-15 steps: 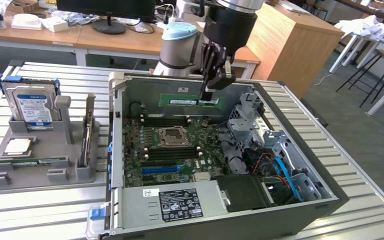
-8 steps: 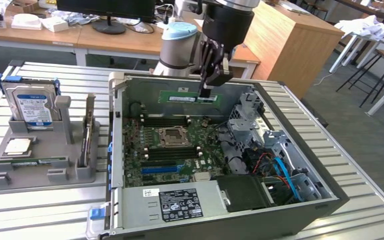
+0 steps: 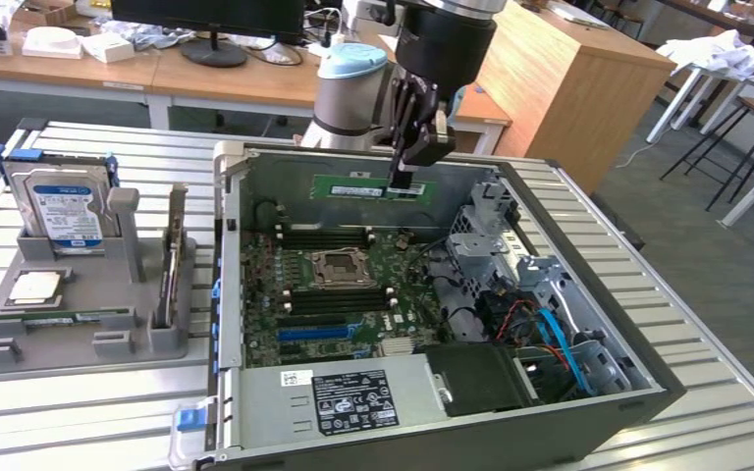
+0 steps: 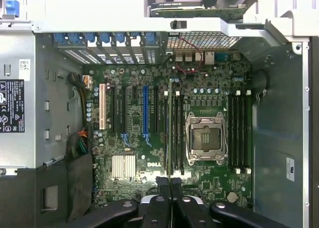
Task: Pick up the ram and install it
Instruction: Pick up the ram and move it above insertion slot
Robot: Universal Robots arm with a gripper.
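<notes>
Wrist view: the tool is clamped shut on the ram, held edge-on over the motherboard. The ram's long axis runs parallel to the memory slots beside the processor socket.

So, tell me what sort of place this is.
Most likely a robotics lab or workshop in an office space. An open computer case sits on a slatted metal table, the gripper holds the ram above its motherboard, and wooden desks with a monitor stand behind.
</notes>
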